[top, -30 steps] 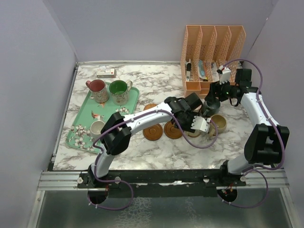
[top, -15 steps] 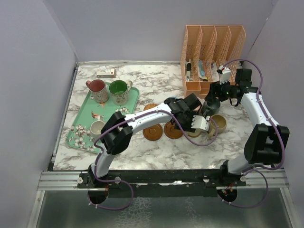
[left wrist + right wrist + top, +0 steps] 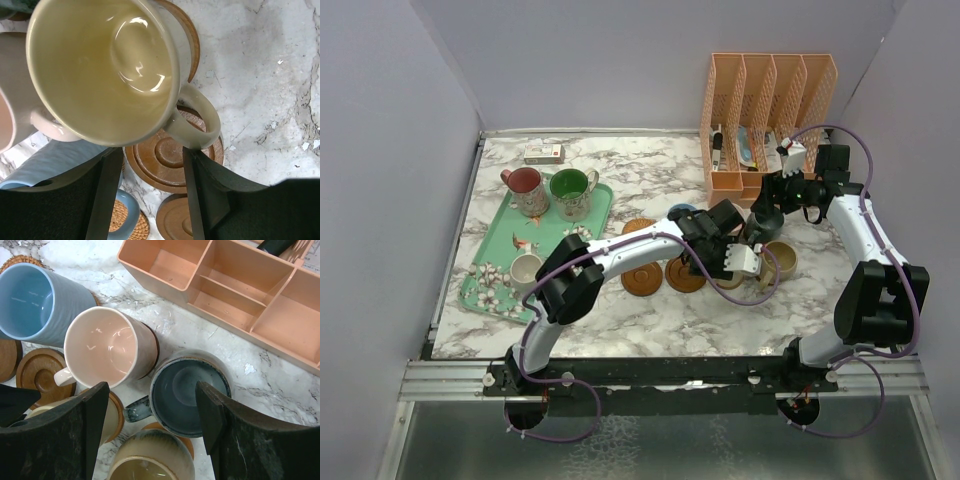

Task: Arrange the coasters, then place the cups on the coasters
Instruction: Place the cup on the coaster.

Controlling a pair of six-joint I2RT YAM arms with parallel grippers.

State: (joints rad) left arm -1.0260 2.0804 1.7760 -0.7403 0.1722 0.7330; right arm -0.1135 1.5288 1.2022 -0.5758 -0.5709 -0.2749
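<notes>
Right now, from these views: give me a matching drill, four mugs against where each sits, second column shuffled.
Mugs:
1 red mug
2 blue mug
3 pink mug
4 dark teal mug

Places:
A on a woven coaster
B under the right hand, framed by its open fingers
C on the mint tray
D between the blue and dark teal mugs

Pairs: 1-C, 2-A, 3-D, 4-B

Your top camera looked down from high behind the near edge, taking in the whole table. Your 2 wrist cameras faced down at a slant, close, both catching the pink cup.
</notes>
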